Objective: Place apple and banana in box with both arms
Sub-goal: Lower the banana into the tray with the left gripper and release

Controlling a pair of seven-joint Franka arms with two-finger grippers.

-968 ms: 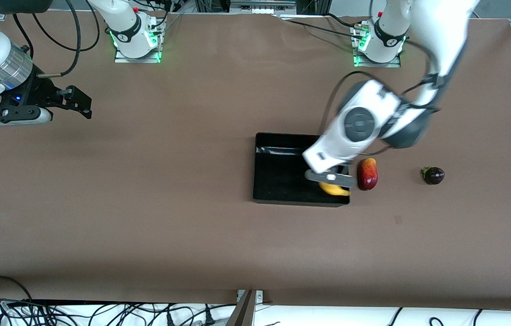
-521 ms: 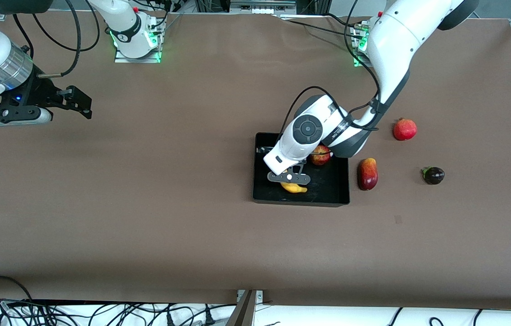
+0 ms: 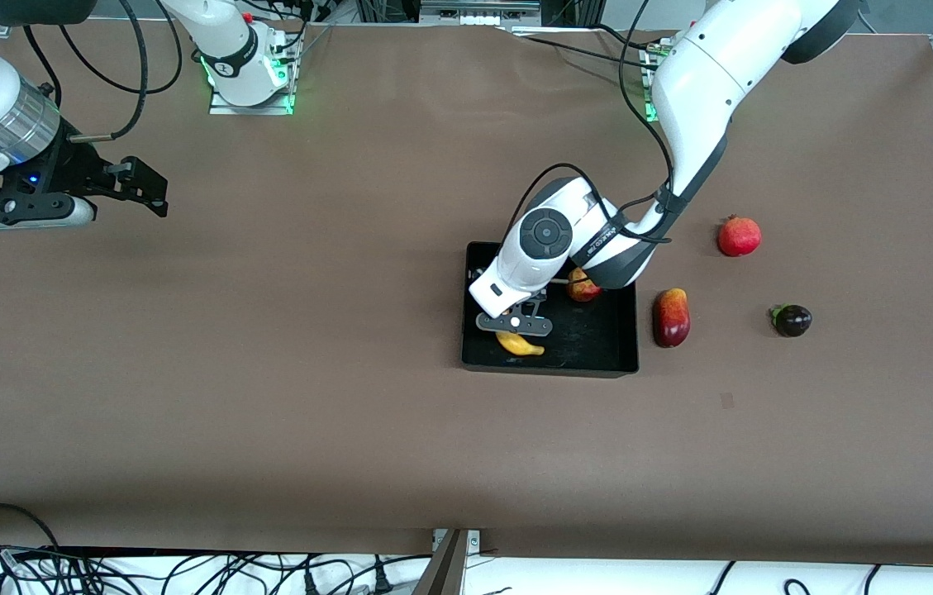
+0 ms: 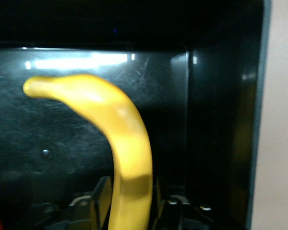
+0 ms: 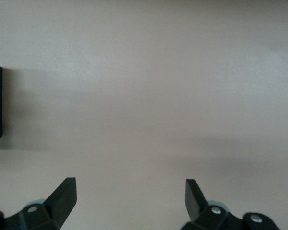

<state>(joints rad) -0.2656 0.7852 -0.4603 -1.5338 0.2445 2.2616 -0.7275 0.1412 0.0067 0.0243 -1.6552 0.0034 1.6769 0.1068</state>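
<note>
left gripper (image 3: pixel 516 324): low in the box (image 3: pixel 550 367), fingers either side of the banana (image 4: pixel 120 143), grip looks loosened but contact unclear | banana: long axis runs straight out from the jaws along the box floor | apple (image 3: pixel 583 286): in box, farther from the front camera | right gripper (image 5: pixel 129 199): wide open, empty, waiting over the table's right-arm end

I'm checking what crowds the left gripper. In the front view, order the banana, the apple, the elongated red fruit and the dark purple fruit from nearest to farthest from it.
From the left gripper, over the box:
1. Banana, between its fingers, in the box.
2. Apple, in the box.
3. Elongated red fruit, beside the box.
4. Dark purple fruit, toward the left arm's end of the table.
</note>
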